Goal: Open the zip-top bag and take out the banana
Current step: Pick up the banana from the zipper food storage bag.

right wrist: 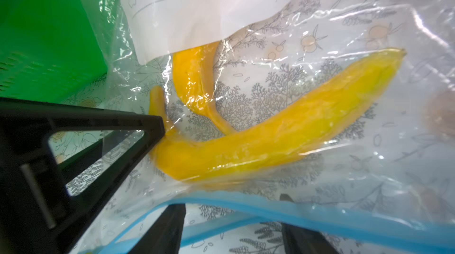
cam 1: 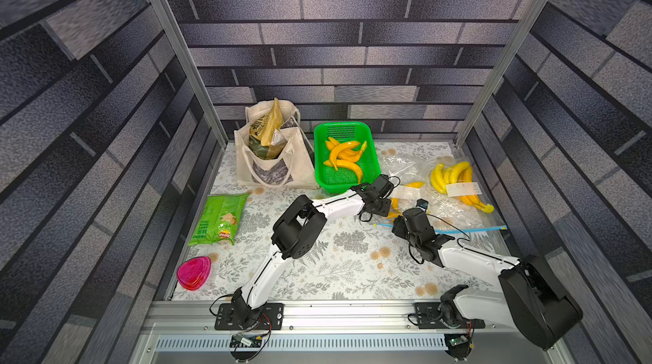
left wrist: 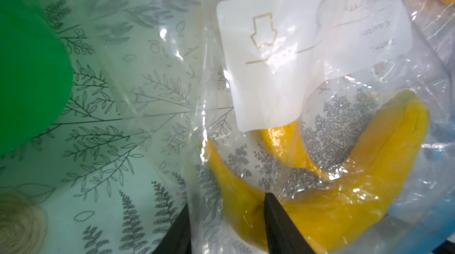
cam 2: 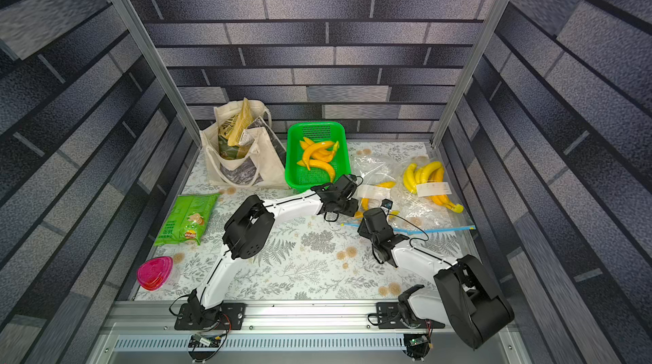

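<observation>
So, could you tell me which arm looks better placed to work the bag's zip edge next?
Right, probably: the right pincer sits at the blue zip strip, jaws apart. The left pincer is further in over the bag, straddling a banana through it.

The desk (cam 1: 345, 274) (leaf-print cover) carries a tote bag (cam 1: 271, 164), green basket (cam 1: 331, 179), crisp packet (cam 1: 218, 219), pink container (cam 1: 194, 273) and zip-top bags (cam 1: 448, 208).

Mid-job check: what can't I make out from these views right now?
- Left pincer: the left wrist view's edge cuts off all but the fingertips, so its grip on the banana is unclear.
- Zip strip: the right arm covers part of it in both top views, so I cannot tell how far it is open.
- Label: print is blurred in the left wrist view, and it hides the second banana's far end.
</observation>
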`<move>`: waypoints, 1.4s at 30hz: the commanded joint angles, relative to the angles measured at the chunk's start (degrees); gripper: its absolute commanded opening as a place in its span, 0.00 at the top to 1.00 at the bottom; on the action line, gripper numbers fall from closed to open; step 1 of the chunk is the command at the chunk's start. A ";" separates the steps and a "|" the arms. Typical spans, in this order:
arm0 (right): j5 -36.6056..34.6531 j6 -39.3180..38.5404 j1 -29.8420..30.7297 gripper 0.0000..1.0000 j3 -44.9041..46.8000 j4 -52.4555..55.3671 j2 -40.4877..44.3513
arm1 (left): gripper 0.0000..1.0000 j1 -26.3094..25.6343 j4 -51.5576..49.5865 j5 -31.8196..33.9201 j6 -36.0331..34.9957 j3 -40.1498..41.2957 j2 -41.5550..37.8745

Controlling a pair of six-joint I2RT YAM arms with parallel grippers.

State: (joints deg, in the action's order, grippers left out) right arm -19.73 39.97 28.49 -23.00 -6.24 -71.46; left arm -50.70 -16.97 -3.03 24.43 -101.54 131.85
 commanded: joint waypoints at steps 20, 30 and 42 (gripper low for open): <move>-1.29 5.74 -1.90 0.32 -4.62 2.68 -7.72 | 0.65 -1.73 1.50 -1.74 0.58 3.38 -2.53; 2.98 6.06 -5.12 0.26 -3.19 -2.86 -3.88 | 0.73 -2.43 3.37 -3.11 1.50 4.17 -3.14; 0.89 10.39 -8.28 0.39 -4.99 3.73 -6.35 | 0.75 -3.77 4.75 -3.84 2.11 4.15 -4.67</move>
State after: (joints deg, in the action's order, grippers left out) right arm -17.08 48.97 20.47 -26.94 -5.37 -76.86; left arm -53.67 -11.14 -5.80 25.80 -98.70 131.20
